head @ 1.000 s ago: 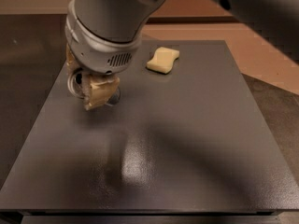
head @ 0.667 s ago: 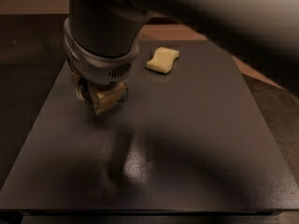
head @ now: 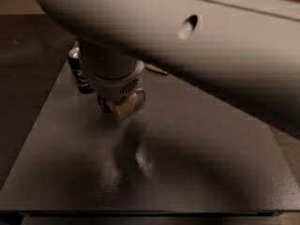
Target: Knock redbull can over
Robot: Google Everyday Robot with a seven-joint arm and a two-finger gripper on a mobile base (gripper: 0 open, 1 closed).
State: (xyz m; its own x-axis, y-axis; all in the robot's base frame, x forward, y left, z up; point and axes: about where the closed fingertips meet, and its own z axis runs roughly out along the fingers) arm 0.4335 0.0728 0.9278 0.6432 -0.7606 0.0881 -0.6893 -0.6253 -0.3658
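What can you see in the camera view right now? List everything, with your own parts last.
table: one, dark grey, fills most of the view.
can: one, dark with a silvery top, upright near the table's far left edge, partly hidden behind the wrist; I cannot tell which can it is.
tan sliver: one, tan, on the far part of the table just under the arm, mostly hidden.
arm: one, grey, spans the top of the view.
gripper: one, beige tip under a grey wrist, low over the table, just right of the can and nearer the camera.
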